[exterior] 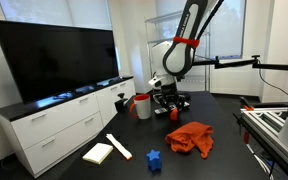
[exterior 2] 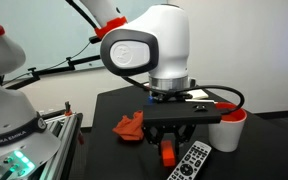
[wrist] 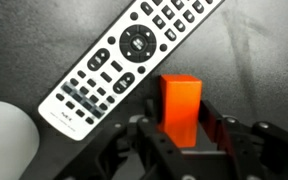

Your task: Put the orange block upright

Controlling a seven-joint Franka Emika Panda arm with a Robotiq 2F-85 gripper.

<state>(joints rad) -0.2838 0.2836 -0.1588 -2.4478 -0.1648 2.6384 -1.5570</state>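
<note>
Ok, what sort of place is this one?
Probably a robotics lab set up in an office room: a big TV on white drawers, window blinds, and a second robot arm.

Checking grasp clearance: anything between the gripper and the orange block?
Nothing visible. In the wrist view the orange block already sits inside the span of the gripper; the remote lies beside it, outside that gap.

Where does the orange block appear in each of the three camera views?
Exterior view: orange block, a small speck at centre, just behind the red cloth.
Exterior view: low centre, under the arm's white wrist.
Wrist view: lower centre, inside the gripper, below the remote.
Shared landmark: the white cup; the pale shape at the wrist view's lower left is likely it.
</note>
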